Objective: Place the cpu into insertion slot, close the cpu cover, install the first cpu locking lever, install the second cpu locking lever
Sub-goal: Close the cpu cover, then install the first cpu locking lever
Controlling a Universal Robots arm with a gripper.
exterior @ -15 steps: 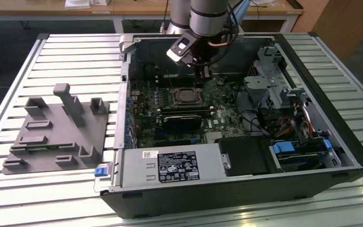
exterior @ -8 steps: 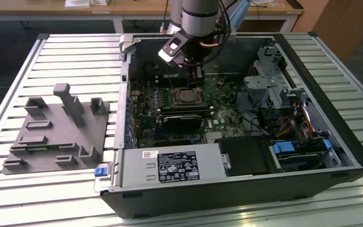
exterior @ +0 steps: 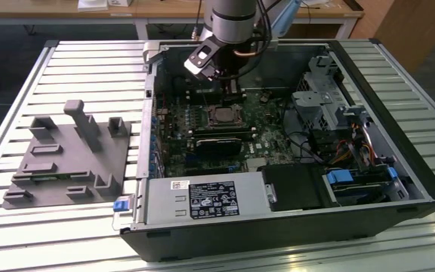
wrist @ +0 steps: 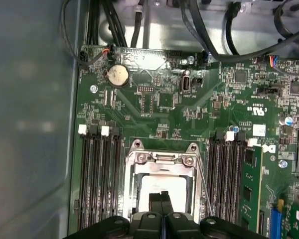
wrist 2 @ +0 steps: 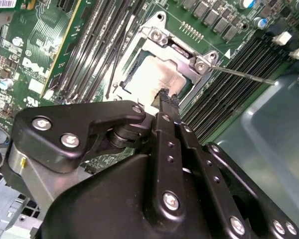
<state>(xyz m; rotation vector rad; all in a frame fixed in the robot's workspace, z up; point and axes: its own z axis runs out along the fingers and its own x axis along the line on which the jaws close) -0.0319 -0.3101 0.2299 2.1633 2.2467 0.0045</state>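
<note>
Both fingers point(wrist 2: 170, 103) of the gripper point(wrist 2: 165, 95), pressed together, point at the cpu point(wrist 2: 148, 74) from twelve o'clock in the exterior view.

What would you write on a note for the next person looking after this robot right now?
Gripper: shut, holding nothing, with its tips right over the cpu.
Cpu: lying flat in the insertion slot.
Cpu cover: seems to lie down around the cpu.
Done: the cpu is placed and the cover looks closed.
Left: a thin lever sticks out beside the slot and does not look locked. I cannot tell how the other lever stands.
</note>
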